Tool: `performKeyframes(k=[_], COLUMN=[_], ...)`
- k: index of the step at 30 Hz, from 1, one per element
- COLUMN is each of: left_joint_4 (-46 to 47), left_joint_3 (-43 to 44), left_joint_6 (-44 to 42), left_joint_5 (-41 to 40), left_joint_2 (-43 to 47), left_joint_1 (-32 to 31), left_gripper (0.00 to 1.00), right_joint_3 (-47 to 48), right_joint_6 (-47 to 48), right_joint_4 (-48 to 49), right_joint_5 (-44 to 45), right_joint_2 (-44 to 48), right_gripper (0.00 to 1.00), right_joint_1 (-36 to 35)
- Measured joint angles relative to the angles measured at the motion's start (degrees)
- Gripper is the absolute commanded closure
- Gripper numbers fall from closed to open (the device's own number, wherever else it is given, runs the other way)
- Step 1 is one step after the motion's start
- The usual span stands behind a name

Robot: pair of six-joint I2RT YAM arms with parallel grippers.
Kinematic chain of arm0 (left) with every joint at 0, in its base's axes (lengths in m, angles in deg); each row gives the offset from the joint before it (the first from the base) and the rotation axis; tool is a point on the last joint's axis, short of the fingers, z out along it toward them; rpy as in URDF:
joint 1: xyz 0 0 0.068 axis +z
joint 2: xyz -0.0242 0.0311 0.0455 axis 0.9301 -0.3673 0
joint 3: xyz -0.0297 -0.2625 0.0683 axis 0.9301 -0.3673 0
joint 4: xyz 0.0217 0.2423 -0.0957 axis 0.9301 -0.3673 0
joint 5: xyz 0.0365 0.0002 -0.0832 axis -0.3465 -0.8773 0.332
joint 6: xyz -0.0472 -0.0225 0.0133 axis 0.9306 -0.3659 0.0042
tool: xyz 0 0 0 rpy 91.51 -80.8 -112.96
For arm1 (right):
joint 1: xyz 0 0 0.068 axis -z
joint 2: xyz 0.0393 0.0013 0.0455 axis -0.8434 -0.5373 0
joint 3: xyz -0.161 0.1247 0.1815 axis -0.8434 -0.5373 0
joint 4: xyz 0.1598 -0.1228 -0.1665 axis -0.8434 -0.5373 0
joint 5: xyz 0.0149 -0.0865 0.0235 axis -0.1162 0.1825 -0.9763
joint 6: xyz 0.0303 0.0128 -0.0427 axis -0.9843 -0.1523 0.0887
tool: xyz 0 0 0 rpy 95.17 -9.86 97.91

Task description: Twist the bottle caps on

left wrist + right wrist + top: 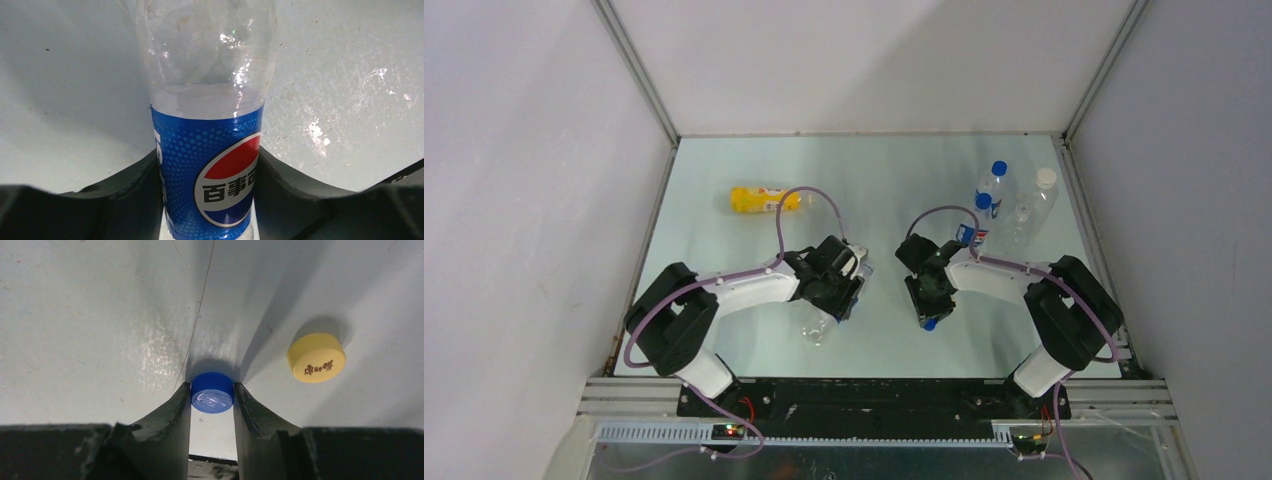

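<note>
The left gripper (207, 165) was clamped on a Pepsi bottle (210, 100). Its black fingers (130, 185) pressed against both sides of the glossy blue label, which bore a red, white and blue globe with Chinese characters. Past the label the thin clear plastic looked crinkled and dented, catching small glints. The bottle's long axis ran straight out from the gripper. Seen from above, it sat near the middle of the table (724, 170), its clear end pointing toward the near edge. I could not tell whether that end touched the surface.

The right gripper (212, 390) was closed on a blue cap (212, 396), a short round plastic disc. The cap's flat top, embossed with a faint mark, faced back toward the wrist. Curved black fingers touched its left and right sides. Nearby, clear of the fingers, a yellow cap (316, 357) lay flat with its top up, brown characters printed on it.

The table was pale and smooth, with a dull sheen, fine scuffs and specks.

At the back left a yellow bottle (762, 198) lay on its side, its long axis running left to right and its narrower end to the right. At the back right, blue-capped bottles (995, 190) stood upright just beside a white-capped bottle (1041, 195).
</note>
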Motion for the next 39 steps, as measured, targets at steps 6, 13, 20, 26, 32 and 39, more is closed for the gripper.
performKeyframes(k=[6, 13, 20, 26, 32, 39], left_joint_4=[2.03, 6.34, 12.74, 15.19, 17.88, 18.12], left_joint_3=[-1.14, -5.86, -8.92, -8.9, -9.38, -10.43], left_joint_6=[-1.2, -5.4, -12.07, -18.56, -24.55, -34.6], left_joint_5=[0.02, -1.27, -1.38, 0.13, 4.61, 11.72], left_joint_2=[0.96, 8.07, 21.18, 28.85, 34.47, 40.06], left_joint_1=[0.0, 0.02, 0.07, 0.07, 0.07, 0.07], left_gripper=[0.5, 0.57, 0.55, 0.56, 0.55, 0.55], right_joint_3=[0.0, 2.91, 8.72, 11.04, 11.04, 11.04], right_joint_6=[1.62, 6.27, 14.1, 23.32, 35.91, 53.59], right_joint_4=[-0.28, -1.9, -2.8, -1.27, 1.33, 3.8], right_joint_5=[-0.07, -1.75, -4.26, -9.42, -17.2, -26.27], right_joint_2=[5.35, 16.7, 27.3, 36.11, 41.2, 45.27], right_gripper=[1.0, 1.0, 1.0, 1.0, 1.0, 1.0], right_joint_1=[0.0, 0.0, 0.02, 0.02, 0.0, 0.0])
